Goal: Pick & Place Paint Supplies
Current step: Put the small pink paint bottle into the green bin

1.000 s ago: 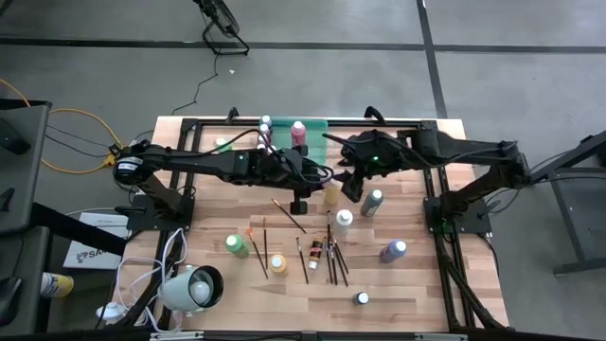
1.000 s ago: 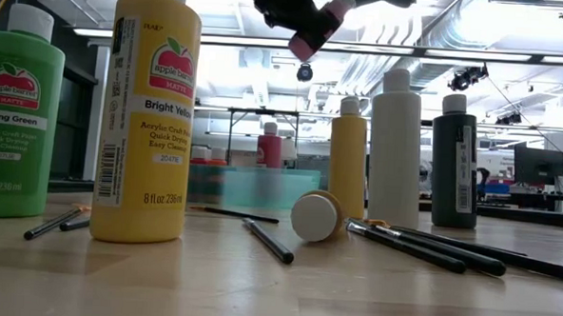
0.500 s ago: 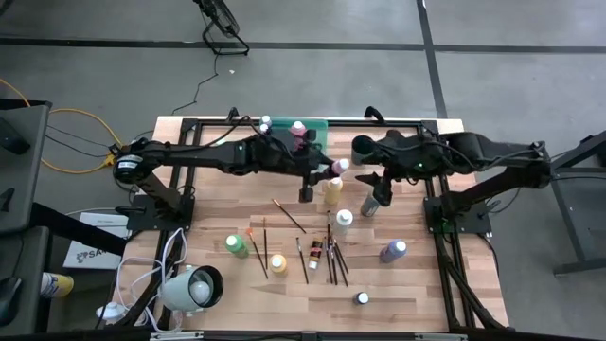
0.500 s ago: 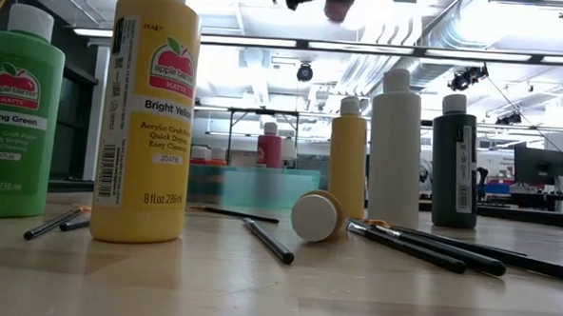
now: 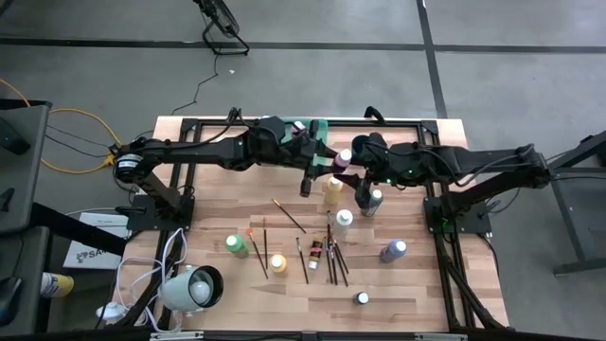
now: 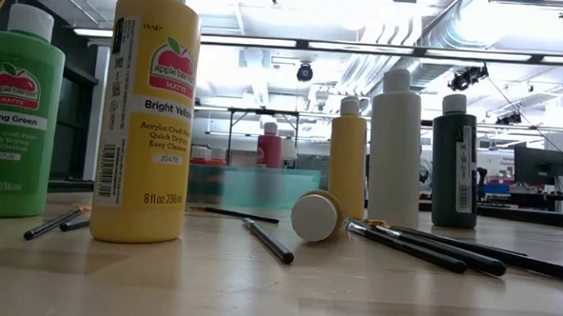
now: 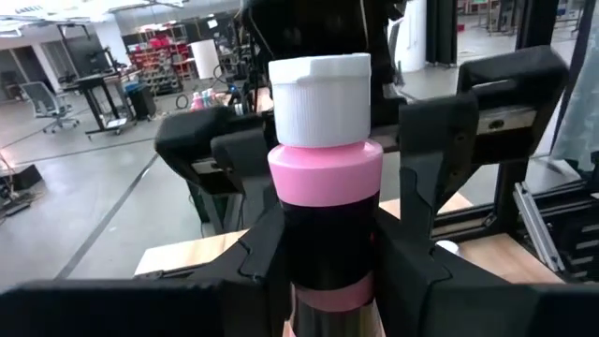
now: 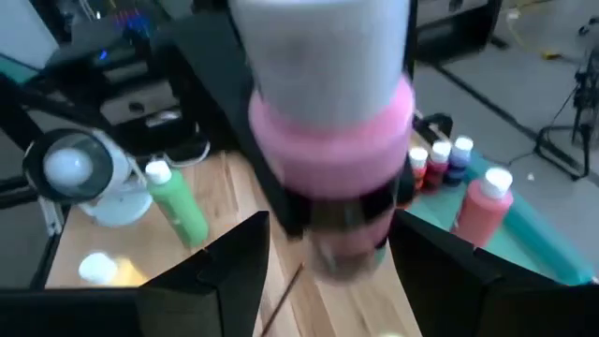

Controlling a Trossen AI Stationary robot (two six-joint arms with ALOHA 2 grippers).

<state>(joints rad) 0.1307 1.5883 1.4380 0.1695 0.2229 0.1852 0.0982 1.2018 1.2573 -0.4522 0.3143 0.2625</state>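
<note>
Left claw (image 5: 331,167) above the middle of the wooden surface (image 5: 407,284), clamped on a pink paint bottle (image 7: 325,178) with a white cap (dark fingers (image 7: 262,253) pressed to both sides of it in the left wrist view). Bottle held off the surface, between the two arms, near the green tray (image 5: 317,126) at the far edge.

Right claw (image 5: 355,180) just beside it, facing the same pink bottle. Fingers (image 8: 234,271) spread either side of the bottle in the right wrist view; cannot tell whether touching.

Elsewhere on the surface: yellow bottle (image 5: 332,191) just below the left claw, dark bottle (image 5: 372,200) by the right claw, white bottle (image 5: 342,221), green bottle (image 5: 236,245), purple bottle (image 5: 392,250) standing upright. Paintbrushes (image 5: 331,258) scattered toward the near side. Red bottle (image 6: 270,144) standing in the tray in the low view.
</note>
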